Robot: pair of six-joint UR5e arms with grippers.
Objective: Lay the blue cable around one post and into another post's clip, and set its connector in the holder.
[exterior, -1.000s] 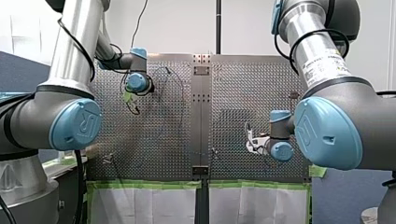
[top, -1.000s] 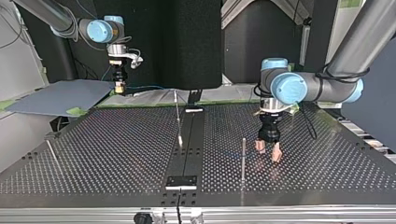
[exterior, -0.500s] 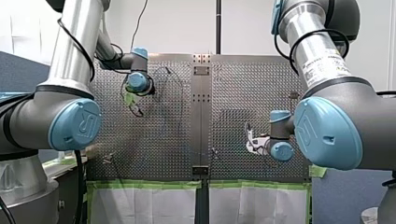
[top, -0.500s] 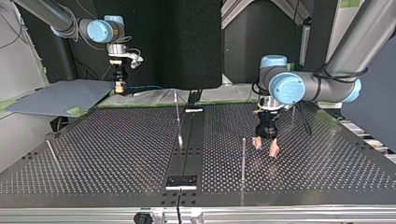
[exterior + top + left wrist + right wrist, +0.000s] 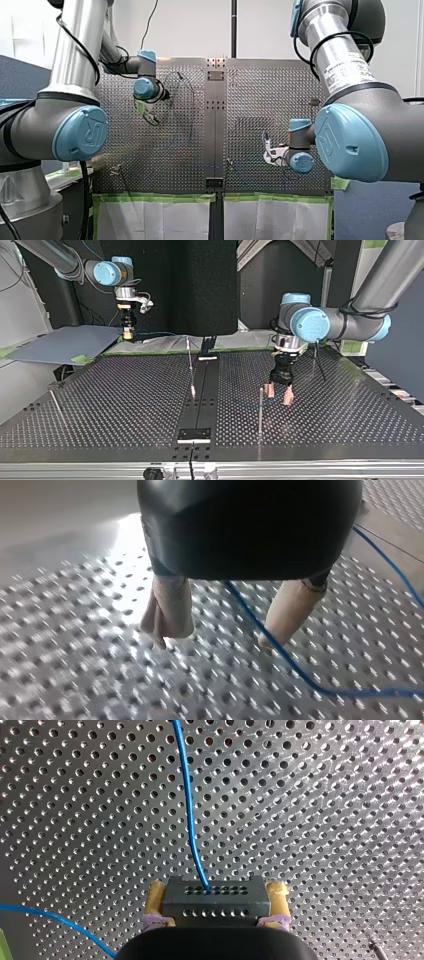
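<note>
My left gripper hangs low over the perforated metal table with its two beige-padded fingers spread apart and grasping nothing. The thin blue cable runs between them, nearer one finger than the other, then carries on ahead of the gripper and bends off to one side. Whether the fingertips touch the table I cannot tell.

My right gripper is clenched on the dark grey perforated connector block, its yellow pads pressing on the block's two ends. The cable leaves the block's face and runs straight ahead of that gripper over the table.

The step in hand looks like taking hold of the cable with my left gripper. To do it well, shift the gripper sideways so the cable sits midway between the pads. Close only when the tips are low enough to trap it, yet not scraping the holes. A light pinch would likely serve best, since the cable may need to slide through as it is led round.

A slim upright metal post stands just beside my left gripper in the top view. Mind the near finger as it closes or swings. My right gripper should leave slack so the cable is not dragged taut.
</note>
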